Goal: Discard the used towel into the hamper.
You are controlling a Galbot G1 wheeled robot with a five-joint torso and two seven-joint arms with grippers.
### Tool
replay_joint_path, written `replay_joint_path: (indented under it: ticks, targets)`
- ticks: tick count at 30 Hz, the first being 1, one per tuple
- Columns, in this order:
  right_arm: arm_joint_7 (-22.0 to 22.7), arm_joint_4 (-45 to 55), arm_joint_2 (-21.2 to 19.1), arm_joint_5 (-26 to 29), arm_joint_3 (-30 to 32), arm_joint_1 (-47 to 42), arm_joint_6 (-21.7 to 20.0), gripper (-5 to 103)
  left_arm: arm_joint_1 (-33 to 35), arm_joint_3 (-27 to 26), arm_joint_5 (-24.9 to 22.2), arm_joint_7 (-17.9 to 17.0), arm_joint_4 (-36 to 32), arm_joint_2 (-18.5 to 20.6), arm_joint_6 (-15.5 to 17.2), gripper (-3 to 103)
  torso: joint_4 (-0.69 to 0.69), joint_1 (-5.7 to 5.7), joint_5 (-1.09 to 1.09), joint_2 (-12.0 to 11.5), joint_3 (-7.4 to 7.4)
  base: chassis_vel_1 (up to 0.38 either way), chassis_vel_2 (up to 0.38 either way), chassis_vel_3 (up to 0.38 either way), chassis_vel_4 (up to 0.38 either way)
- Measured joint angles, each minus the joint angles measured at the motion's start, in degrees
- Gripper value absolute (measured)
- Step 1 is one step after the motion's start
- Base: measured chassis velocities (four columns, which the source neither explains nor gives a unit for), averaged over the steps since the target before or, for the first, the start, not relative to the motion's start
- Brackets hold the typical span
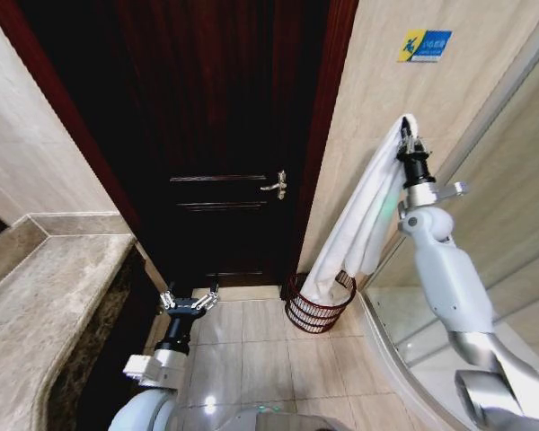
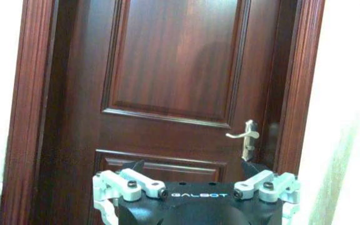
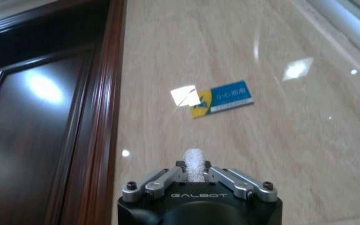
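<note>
right gripper (image 1: 411, 146) clamps towel (image 1: 359, 224) | hem in hamper (image 1: 316, 314)

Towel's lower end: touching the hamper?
Touching. In the head view the towel, held high by the right claw, drapes into the hamper.

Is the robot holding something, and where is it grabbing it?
Yes: the right gripper pinches the white towel by its top end, its bottom hanging into the hamper. The left gripper holds nothing.
</note>
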Motion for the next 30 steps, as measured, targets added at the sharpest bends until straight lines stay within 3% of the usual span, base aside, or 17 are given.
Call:
replay_joint_path:
  ticks: [21, 30]
  targets:
    - [-1.4, 0.1, 0.5, -0.7, 2.8, -6.4, 2.1, 5, 0.0, 0.0, 0.0, 0.0, 0.0, 0.0, 0.0, 100, 0.00, 0.03, 0.00, 0.1, 0.04, 0.000, 0.000, 0.000, 0.000]
    - [-2.4, -4.1, 3.6, -3.4, 3.4, -8.0, 4.2, 5, 0.0, 0.0, 0.0, 0.0, 0.0, 0.0, 0.0, 100, 0.00, 0.04, 0.01, 0.1, 0.05, 0.000, 0.000, 0.000, 0.000]
